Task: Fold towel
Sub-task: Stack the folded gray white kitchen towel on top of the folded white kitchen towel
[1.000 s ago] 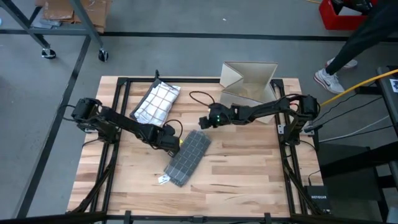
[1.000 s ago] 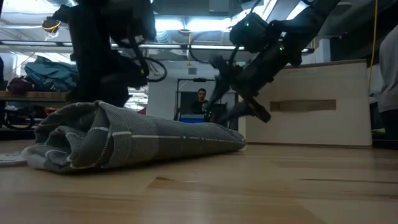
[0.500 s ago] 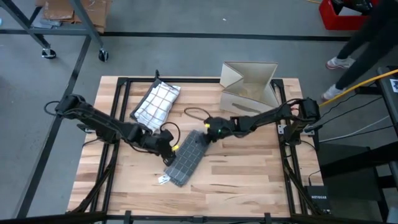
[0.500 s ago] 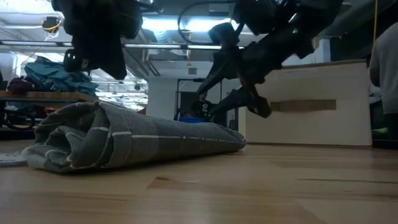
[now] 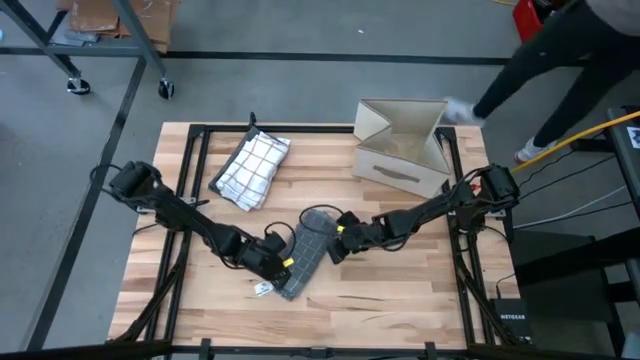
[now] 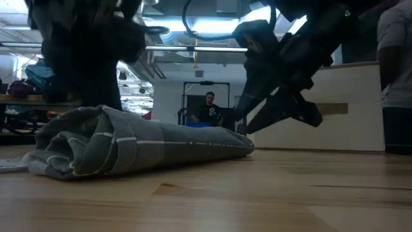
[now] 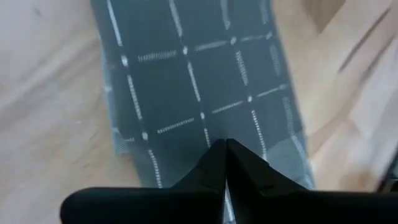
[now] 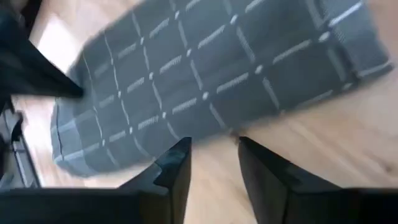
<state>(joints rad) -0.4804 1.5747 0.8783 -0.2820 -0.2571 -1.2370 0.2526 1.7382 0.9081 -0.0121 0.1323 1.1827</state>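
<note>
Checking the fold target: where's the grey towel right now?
High view: the grey towel lies folded near the table's middle, between the left gripper and right gripper, below the white checked cloth.

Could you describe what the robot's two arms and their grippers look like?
Both arms are dark, slim and jointed, mounted on black frames at the table's side edges. The left gripper has two black, wedge-shaped fingers tapering to points. The right gripper has two similar black, angular fingers. A yellow tag is stuck near each wrist in the high view, and a thin black cable loops above the arms.

dark grey towel (image 5: 309, 246) with pale grid lines, white checked cloth (image 5: 250, 166)
</note>
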